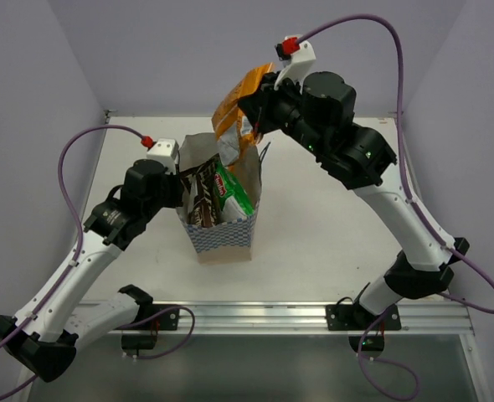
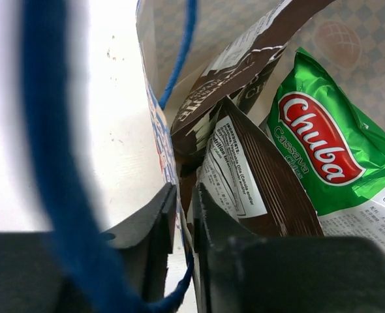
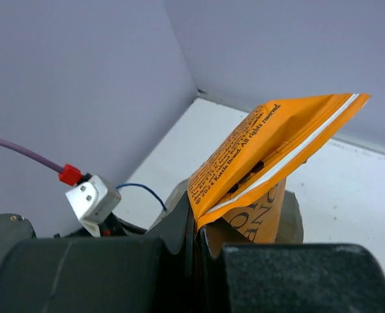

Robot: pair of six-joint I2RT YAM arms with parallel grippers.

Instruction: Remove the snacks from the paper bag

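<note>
On the white table (image 1: 314, 251) (lilac walls (image 1: 188, 50) around), the paper bag (image 1: 226, 239) upright.

Upright paper bag (image 1: 227, 239) holds green packet (image 1: 234, 193), two brown packets (image 1: 201, 198) — orange packet (image 1: 234, 109) aloft above.

Probably a robotics lab cell: bare lavender walls (image 1: 188, 50), white table (image 1: 314, 234), cabled arms (image 1: 414, 226) on an aluminium rail (image 1: 255, 316)

The white surface (image 1: 314, 243) filled the middle of the frame. The paper bag (image 1: 222, 236) stood upright directly on it, left of centre, its mouth open upward.
</note>
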